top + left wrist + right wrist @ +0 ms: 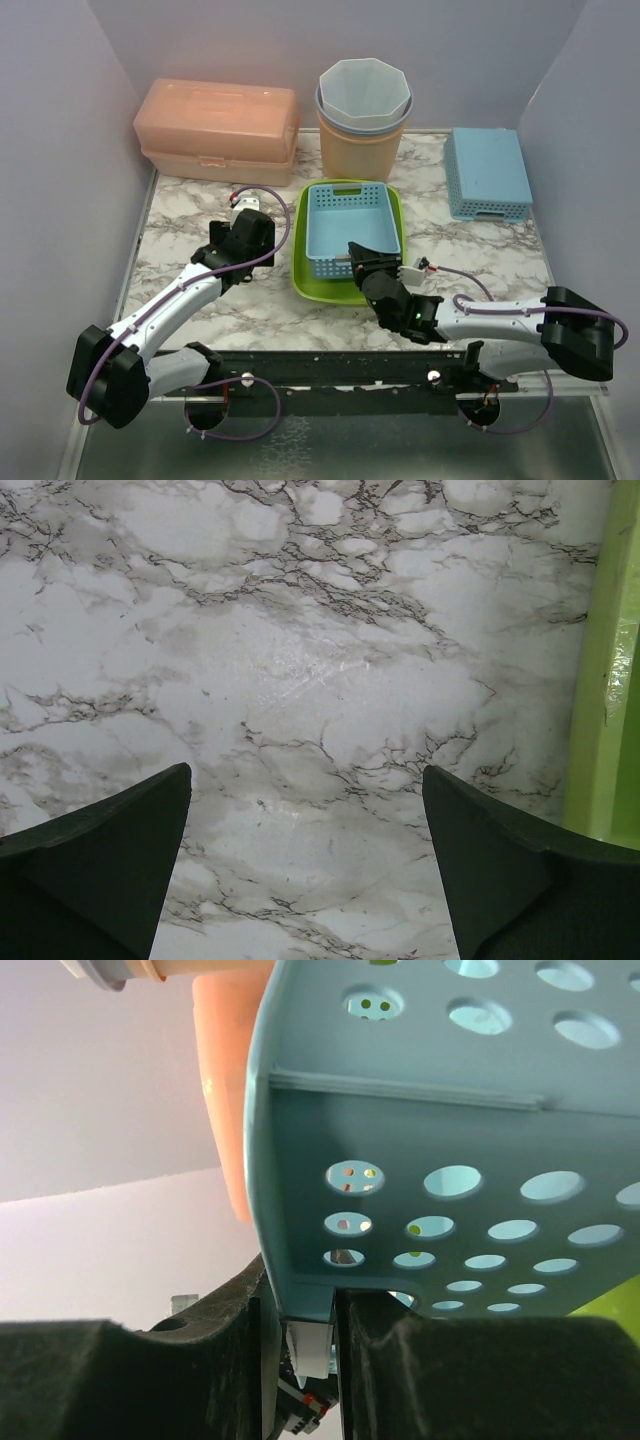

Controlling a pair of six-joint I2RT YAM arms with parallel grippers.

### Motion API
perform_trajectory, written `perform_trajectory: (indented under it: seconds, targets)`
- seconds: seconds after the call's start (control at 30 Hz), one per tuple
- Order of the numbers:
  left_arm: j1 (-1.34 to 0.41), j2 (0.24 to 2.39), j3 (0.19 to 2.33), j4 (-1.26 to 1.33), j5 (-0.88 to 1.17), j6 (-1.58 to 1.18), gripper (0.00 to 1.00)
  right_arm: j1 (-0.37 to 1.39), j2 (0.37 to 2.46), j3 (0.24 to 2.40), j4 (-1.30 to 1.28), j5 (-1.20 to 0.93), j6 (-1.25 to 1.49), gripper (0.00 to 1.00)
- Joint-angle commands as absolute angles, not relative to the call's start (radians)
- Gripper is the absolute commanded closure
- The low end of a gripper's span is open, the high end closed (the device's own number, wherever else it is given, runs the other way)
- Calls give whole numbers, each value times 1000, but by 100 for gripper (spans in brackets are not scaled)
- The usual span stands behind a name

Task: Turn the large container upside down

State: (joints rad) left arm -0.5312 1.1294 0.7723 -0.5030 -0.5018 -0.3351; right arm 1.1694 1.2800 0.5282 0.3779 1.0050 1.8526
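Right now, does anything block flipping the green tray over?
Yes. The blue basket sits inside the green tray, the right gripper shut on its near wall. Only bare tabletop lies between the left gripper and the tray.

Blue perforated basket (345, 226) open side up, inside green tray (325, 291).

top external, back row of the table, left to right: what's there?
orange lidded box → stacked bins → light blue basket
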Motion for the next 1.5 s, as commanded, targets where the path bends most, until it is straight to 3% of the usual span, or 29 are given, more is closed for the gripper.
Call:
perform_trajectory:
  seconds: [0.0,0.2,0.4,0.7,0.83,0.97,1.3,1.47]
  targets:
    - [-526,1113,797,-503,-499,-327,1,1164,1272,549,327,1047,1837,75]
    - [-526,1111,797,-503,-498,-328,1,1164,1263,559,343,1010,1777,72]
    - [-526,1114,799,-503,-501,-328,1,1164,1255,662,86,999,1872,68]
    - [-526,1117,798,-504,-501,-330,1,1164,1208,683,27,1019,1833,76]
    - [-526,1113,797,-504,-501,-329,1,1164,1202,807,-255,1042,1854,77]
    - [-526,1111,796,-503,-499,-329,1,1164,1185,870,-388,1083,1825,86]
    - [-526,1114,798,-504,-503,-329,1,1164,1088,827,-388,1120,1749,99]
    - [-526,1112,796,-505,-505,-331,1,1164,1055,850,-291,1137,1504,99]
